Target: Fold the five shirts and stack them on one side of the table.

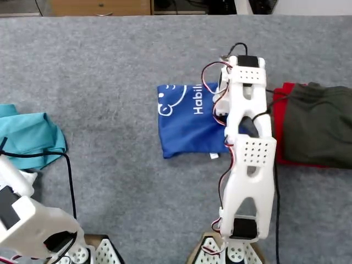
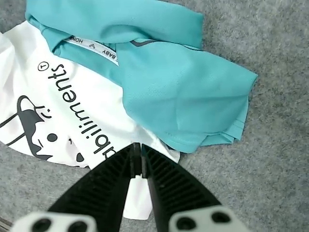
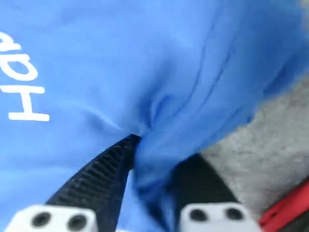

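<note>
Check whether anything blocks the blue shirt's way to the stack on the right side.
Nothing visible does. The right claw is closing on the blue shirt, and just bare table lies between it and the red shirt with the dark green shirt on top.

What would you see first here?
The bright blue shirt in the middle of the table, with the right claw pinching its cloth. Next, a teal shirt lying over a white shirt at the left edge, and a dark green shirt on a red shirt at the right.
</note>
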`<state>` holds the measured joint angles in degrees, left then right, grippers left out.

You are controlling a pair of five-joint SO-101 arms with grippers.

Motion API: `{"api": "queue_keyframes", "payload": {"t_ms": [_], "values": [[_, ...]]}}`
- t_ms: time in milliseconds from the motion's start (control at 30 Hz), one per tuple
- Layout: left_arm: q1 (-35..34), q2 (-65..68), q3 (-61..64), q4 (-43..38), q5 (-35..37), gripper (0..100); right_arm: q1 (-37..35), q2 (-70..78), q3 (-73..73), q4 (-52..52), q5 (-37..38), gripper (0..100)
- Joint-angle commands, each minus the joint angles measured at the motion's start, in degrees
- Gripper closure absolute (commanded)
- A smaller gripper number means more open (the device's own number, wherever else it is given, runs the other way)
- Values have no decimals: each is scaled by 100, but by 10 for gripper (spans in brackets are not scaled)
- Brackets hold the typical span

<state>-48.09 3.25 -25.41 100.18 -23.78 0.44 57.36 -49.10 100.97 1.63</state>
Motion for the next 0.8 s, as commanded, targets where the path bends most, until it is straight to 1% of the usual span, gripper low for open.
{"api": "queue_keyframes", "payload": {"t_ms": [0,100,200,267,400,533,667,700,767], "values": [[-97,-295,-26,62,0,981,-84,40,-268,123,246,998],[-97,-295,-26,62,0,981,84,13,-286,132,703,996],[-97,-295,-26,62,0,981,259,-171,-242,132,1503,997],[-79,-303,-79,62,0,981,435,-356,-277,132,2303,997],[-79,-488,-35,62,9,981,778,-664,-611,35,4475,997],[-53,-831,220,62,-26,981,989,-664,-1174,-519,5987,997],[-44,-1130,580,62,-35,981,884,-664,-1437,-993,7095,996],[-44,-1182,651,62,-35,981,796,-664,-1429,-1143,7279,996],[-44,-1262,809,62,-35,981,620,-611,-1393,-1459,7367,996]]}}
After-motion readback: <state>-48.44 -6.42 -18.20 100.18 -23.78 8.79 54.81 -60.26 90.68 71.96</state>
